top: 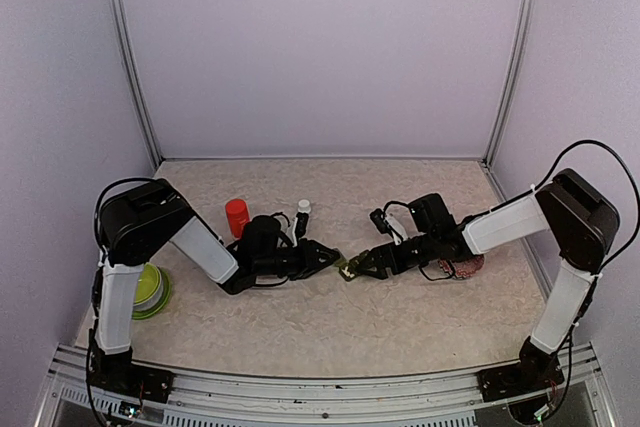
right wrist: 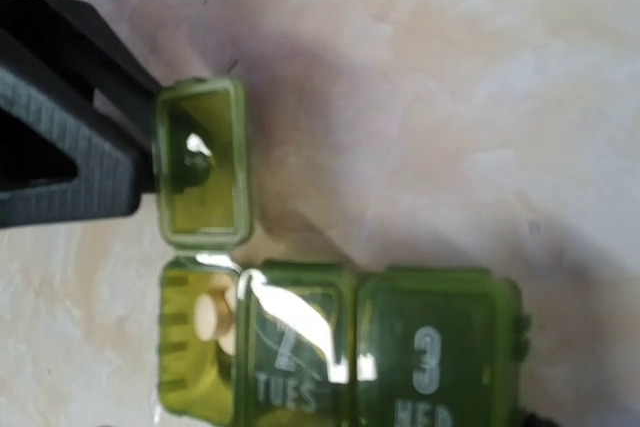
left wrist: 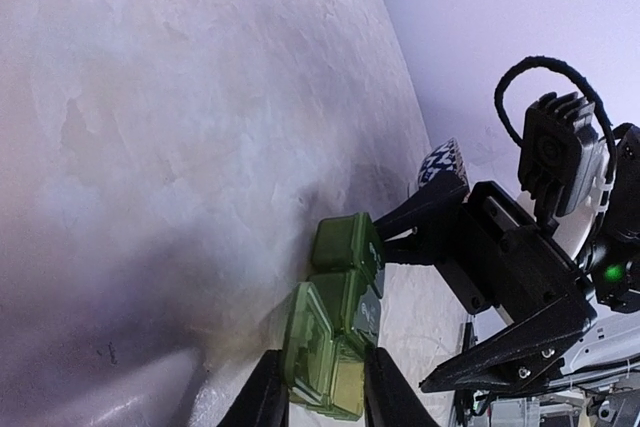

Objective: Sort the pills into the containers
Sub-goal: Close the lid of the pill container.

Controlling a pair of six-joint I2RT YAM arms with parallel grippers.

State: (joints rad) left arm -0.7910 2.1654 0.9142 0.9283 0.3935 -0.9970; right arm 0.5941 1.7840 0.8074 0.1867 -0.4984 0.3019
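Note:
The containers (top: 347,269) are a dark green strip of three compartments lying between the two arms. In the right wrist view the containers (right wrist: 400,347) show closed lids marked 2 and 3. The end lid (right wrist: 200,162) is flipped open, and pale round pills (right wrist: 212,315) lie in that compartment. My left gripper (left wrist: 322,379) has its fingers at the open lid of this end compartment. My right gripper (left wrist: 405,312) stands wide open along the strip's other side, one finger by the far compartment.
A red bottle (top: 237,217) and a small white bottle (top: 303,209) stand behind the left gripper. A lime-green bowl (top: 150,290) sits by the left arm's base. A patterned item (top: 467,267) lies under the right arm.

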